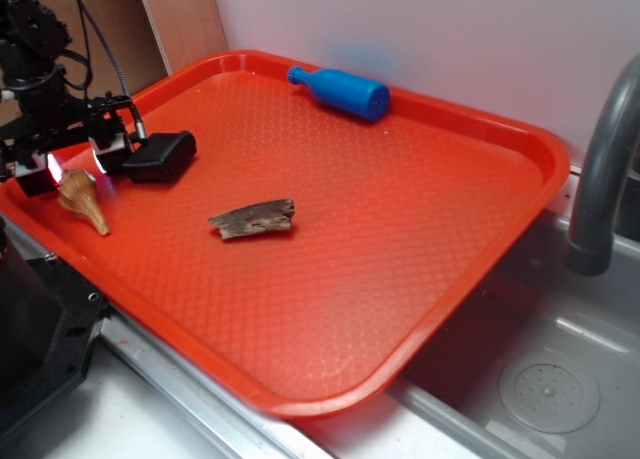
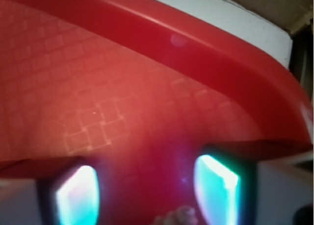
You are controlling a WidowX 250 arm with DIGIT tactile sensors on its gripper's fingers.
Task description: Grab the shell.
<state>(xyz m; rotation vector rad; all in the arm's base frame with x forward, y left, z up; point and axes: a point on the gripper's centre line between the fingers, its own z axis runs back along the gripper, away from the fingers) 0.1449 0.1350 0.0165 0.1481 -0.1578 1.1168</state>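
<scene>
Hovering over the near-left corner of the red tray (image 1: 430, 229), the gripper (image 1: 72, 165) hangs with its two fingers (image 1: 108, 157) spread apart, their pads glowing pale in the exterior view and bright teal-white in the wrist view (image 2: 78, 195). Between and just below those fingers lies the shell (image 1: 82, 200), a small tan-orange spiral with its knobbly wide end up near the gripper and its point aimed toward the tray's front-left rim; whether the pads touch it cannot be told, but the gap between them looks wider than the shell. From the wrist view only a small knobbly bit of the shell (image 2: 177, 216) shows at the bottom edge, between the two lit pads, blurred. Just beside the shell, on the side away from the tray's left rim, sits a black block (image 1: 160, 156), close against the right-hand finger. Farther toward the tray's middle rests a flat brown-grey bark piece (image 1: 253, 218), well apart from the shell. A blue bottle-shaped toy (image 1: 342, 91) lies on its side near the tray's far rim. Beyond the tray's right edge stand a grey faucet (image 1: 605, 169) and a sink basin (image 1: 545, 379).
</scene>
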